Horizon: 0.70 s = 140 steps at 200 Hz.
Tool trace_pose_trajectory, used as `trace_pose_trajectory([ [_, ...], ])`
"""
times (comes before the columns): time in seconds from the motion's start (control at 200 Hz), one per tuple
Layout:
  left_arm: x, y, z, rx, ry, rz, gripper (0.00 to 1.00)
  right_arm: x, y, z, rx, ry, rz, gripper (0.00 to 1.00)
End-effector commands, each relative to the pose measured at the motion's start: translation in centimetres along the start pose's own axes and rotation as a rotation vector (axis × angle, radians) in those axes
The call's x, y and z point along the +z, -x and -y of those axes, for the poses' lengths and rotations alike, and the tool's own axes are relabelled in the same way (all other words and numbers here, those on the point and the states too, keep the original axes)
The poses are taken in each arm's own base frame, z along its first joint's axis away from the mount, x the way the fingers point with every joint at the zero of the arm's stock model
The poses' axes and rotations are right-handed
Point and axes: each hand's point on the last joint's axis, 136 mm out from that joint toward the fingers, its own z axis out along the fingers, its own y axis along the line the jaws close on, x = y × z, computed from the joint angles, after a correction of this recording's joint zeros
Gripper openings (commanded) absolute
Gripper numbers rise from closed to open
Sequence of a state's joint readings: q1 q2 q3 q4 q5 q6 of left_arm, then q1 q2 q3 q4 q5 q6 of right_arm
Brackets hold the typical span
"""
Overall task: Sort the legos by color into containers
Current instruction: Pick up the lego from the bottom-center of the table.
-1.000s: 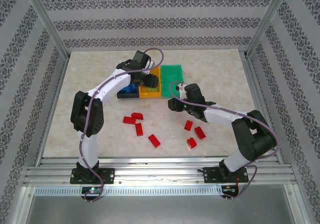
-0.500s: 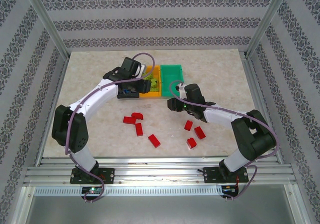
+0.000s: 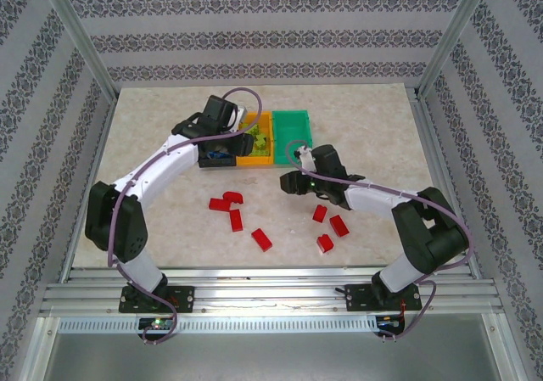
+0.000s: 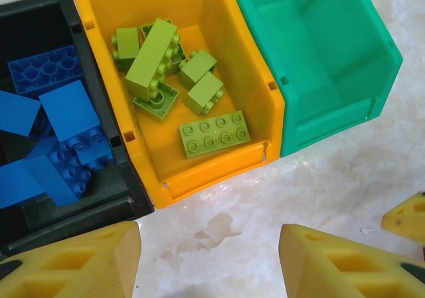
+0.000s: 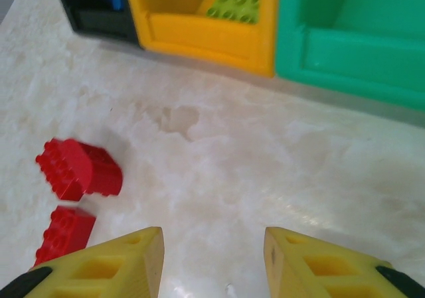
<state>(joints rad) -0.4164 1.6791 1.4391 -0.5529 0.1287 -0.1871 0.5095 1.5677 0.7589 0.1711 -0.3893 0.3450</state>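
Observation:
Three containers stand side by side at the table's back middle. The black bin (image 4: 99, 202) holds blue legos (image 4: 60, 112), the orange-yellow bin (image 4: 219, 39) holds several lime green legos (image 4: 214, 133), and the green bin (image 4: 332, 59) has nothing in it. Several red legos (image 3: 236, 221) lie loose on the table, four of them (image 5: 80, 168) left of my right gripper. My left gripper (image 4: 209, 258) hangs open over the black and orange-yellow bins. My right gripper (image 5: 214, 258) is open above bare table in front of the bins, and its jaws hold nothing.
The table is pale marble with a metal frame round it (image 3: 93, 169). More red legos (image 3: 331, 226) lie under my right forearm. In the top view the two grippers (image 3: 244, 148) (image 3: 293, 180) are close together near the bins' front edges.
My left arm rose a little over the bins, its elbow swinging out to the left and its gripper coming toward the bins' near side. The right gripper only drifted slightly.

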Motion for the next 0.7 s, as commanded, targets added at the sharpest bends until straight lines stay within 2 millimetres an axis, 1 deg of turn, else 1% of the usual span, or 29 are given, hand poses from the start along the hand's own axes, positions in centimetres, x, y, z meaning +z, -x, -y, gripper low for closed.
trace_pose_trajectory([
  [0.0, -1.7, 1.8, -0.4, 0.001, 0.010, 0.063, 0.57, -0.1, -1.9, -3.4, -0.034, 0.072, -0.077, 0.45],
  [0.075, -1.7, 1.9, 0.1, -0.032, -0.033, 0.056, 0.57, 0.1, -3.6, -4.6, -0.064, 0.080, -0.127, 0.45],
  [0.175, -1.9, 2.3, 0.4, -0.067, -0.083, 0.065, 0.57, 0.2, -5.8, -5.5, -0.089, 0.071, -0.190, 0.45],
  [0.3, -2.0, 2.5, -0.3, -0.097, -0.093, 0.075, 0.57, 0.0, -8.3, -6.6, -0.142, 0.036, -0.221, 0.45],
  [0.325, -1.9, 2.4, -0.4, -0.103, -0.097, 0.073, 0.57, -0.1, -8.6, -6.5, -0.154, 0.016, -0.215, 0.46],
  [0.41, -2.0, 2.5, -0.4, -0.115, -0.114, 0.073, 0.57, -0.3, -9.6, -7.3, -0.199, -0.007, -0.217, 0.46],
  [0.695, -2.4, 2.7, -0.3, -0.120, -0.123, 0.084, 0.57, 0.0, -11.6, -8.6, -0.232, -0.033, -0.238, 0.48],
])
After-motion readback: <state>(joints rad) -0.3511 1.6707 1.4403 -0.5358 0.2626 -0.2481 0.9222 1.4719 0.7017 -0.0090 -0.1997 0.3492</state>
